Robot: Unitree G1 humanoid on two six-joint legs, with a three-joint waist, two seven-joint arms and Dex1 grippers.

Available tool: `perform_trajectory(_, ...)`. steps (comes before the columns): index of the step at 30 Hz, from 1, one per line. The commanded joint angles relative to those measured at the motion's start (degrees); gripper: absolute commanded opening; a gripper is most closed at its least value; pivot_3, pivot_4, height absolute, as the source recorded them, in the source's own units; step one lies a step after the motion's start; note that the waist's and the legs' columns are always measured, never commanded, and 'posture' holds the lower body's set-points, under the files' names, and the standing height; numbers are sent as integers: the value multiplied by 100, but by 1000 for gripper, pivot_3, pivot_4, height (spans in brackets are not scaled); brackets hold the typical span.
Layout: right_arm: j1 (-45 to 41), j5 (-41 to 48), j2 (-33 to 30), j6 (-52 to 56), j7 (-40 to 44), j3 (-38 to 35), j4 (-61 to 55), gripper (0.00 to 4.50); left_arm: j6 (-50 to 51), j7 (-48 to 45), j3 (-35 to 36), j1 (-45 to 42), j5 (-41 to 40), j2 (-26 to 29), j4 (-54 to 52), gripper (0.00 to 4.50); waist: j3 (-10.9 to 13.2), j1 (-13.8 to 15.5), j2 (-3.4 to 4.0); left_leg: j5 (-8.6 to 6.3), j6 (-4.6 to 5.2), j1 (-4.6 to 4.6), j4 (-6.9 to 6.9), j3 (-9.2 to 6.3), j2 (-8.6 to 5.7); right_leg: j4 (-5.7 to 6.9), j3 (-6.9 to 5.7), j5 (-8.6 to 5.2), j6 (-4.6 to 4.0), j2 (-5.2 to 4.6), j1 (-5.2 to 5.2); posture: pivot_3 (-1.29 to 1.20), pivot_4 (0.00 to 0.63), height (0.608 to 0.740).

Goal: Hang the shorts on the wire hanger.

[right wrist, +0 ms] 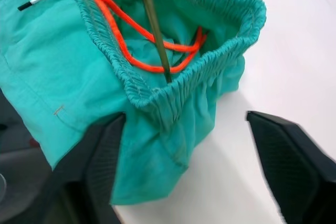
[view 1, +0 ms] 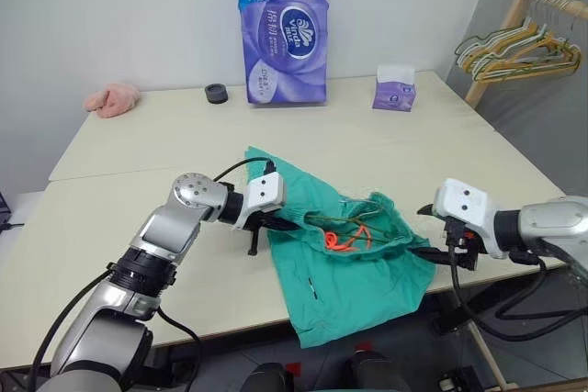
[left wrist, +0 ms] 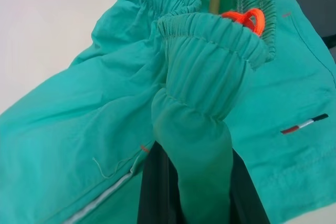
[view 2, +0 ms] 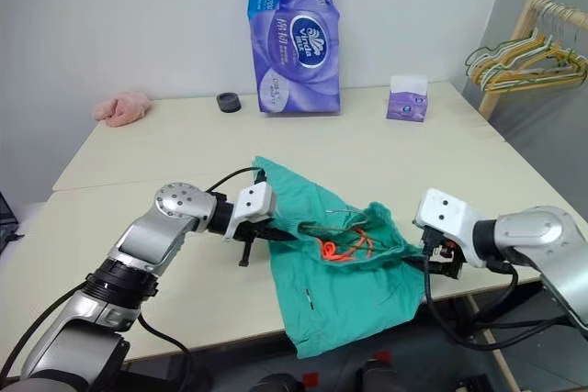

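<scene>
Shorts point(view 1: 354, 268): lie on the desk point(view 1: 138, 172) between the two jaws, waistband bunched up, one leg over the near edge.
Hanger point(right wrist: 153, 24): thin wire poking into the open waistband, beside the orange cord point(right wrist: 126, 51).
Left jaws point(left wrist: 197, 192): pressed together, pinching a fold of the waistband.
Right jaws point(right wrist: 184, 171): spread wide, holding nothing, with the waistband corner between the two fingers.

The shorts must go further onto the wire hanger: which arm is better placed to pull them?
Probably the left: its claw is shut on the waistband of the shorts, while the right claw is open beside it.
</scene>
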Motion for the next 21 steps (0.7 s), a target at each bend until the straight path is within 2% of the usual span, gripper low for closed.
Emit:
perform_trajectory(1,209,16,63,60,-151,-235,-12,4005,12,23,47,-98,9,-23,-137,0,0,-4,0,0,0,0,0,0,0,0,0,0,0,0,0,-165,46,740)
perform_trajectory(7,227,-381,432,-251,-409,332,412,4005,51,3,40,-104,6,-28,-180,0,0,-16,1,0,0,0,0,2,-1,0,1,0,0,0,0,-162,47,740)
perform_trajectory(14,-577,-953,930,-660,-226,1421,1163,4005,121,-8,76,-154,-16,-23,-183,0,1,-32,2,0,0,1,0,2,-1,0,1,0,0,2,0,-147,41,740)
perform_trajectory(20,-998,-1366,1384,-912,-190,1962,1815,4005,223,33,127,-133,-77,-40,-243,0,0,-27,1,0,0,0,0,0,-3,1,1,1,-1,0,0,-139,38,740)
perform_trajectory(21,-1032,-1432,1453,-953,-193,2026,1887,3835,255,42,144,-128,-98,-42,-262,0,1,-28,2,0,0,0,0,-1,-3,1,1,1,-1,1,0,-133,35,740)
